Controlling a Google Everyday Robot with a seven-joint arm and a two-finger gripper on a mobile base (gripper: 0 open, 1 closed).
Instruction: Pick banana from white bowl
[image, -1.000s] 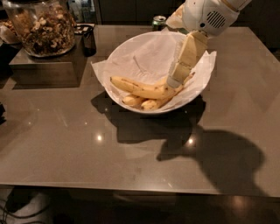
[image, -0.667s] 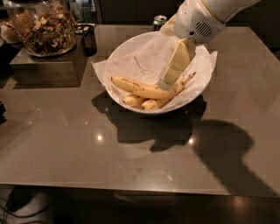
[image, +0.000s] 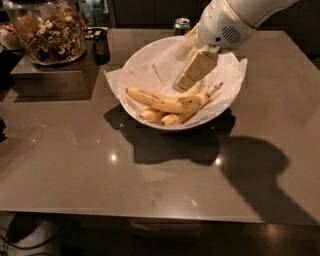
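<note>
The white bowl (image: 150, 60), lined with crinkled white paper, stands at the back middle of the table. The banana (image: 165, 101), long, yellow and speckled, lies across the bowl's front half on top of two slimmer bananas (image: 160, 118). My gripper (image: 181, 75) reaches down into the bowl from the upper right. It is open and holds nothing. Its near cream fingertip (image: 192, 72) hangs just above the banana's right half, close to the stems; I cannot tell if it touches.
A glass jar of nuts (image: 47, 30) stands on a dark block (image: 45, 80) at the back left, with a small black object (image: 101, 46) beside it. A green can (image: 182, 25) stands behind the bowl. The brown table (image: 150, 175) reaches to the front edge.
My gripper has moved left and down inside the bowl, from near its right rim to just over the banana. The bananas have not moved.
</note>
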